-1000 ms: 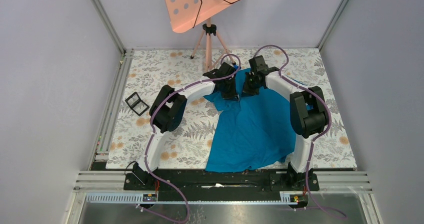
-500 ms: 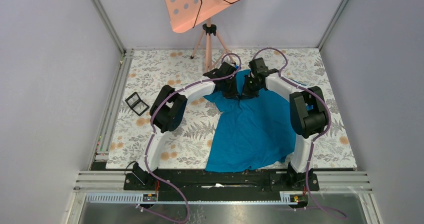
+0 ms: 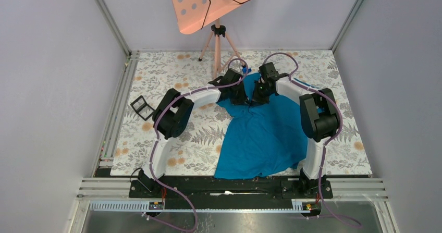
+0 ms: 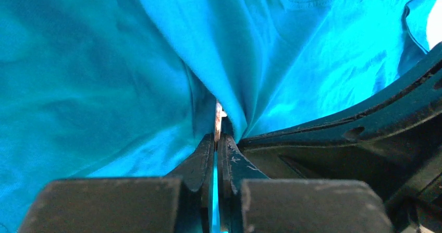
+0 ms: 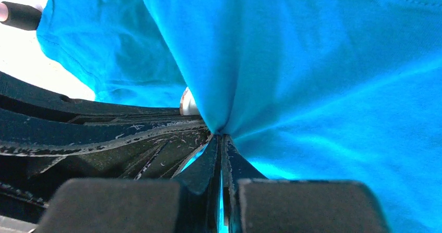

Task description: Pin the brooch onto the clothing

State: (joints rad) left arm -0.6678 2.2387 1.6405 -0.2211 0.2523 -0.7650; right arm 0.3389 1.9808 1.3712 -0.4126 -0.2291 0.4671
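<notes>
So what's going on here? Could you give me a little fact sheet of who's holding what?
Left gripper: shut on the brooch, held edge-on at its tips
Right gripper: shut on a pinch of the T-shirt
Brooch: pale disc, close against the pinched fold
T-shirt: teal, rumpled on the flowered table
Also around: black square frame at left, pink stand at back

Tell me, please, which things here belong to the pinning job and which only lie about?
Belong to the job: teal T-shirt; brooch, pinched edge-on by the left gripper; right gripper, shut on a fold of the T-shirt.
Only lying about: black square frame; pink perforated board on its tripod; floral table cover.
</notes>
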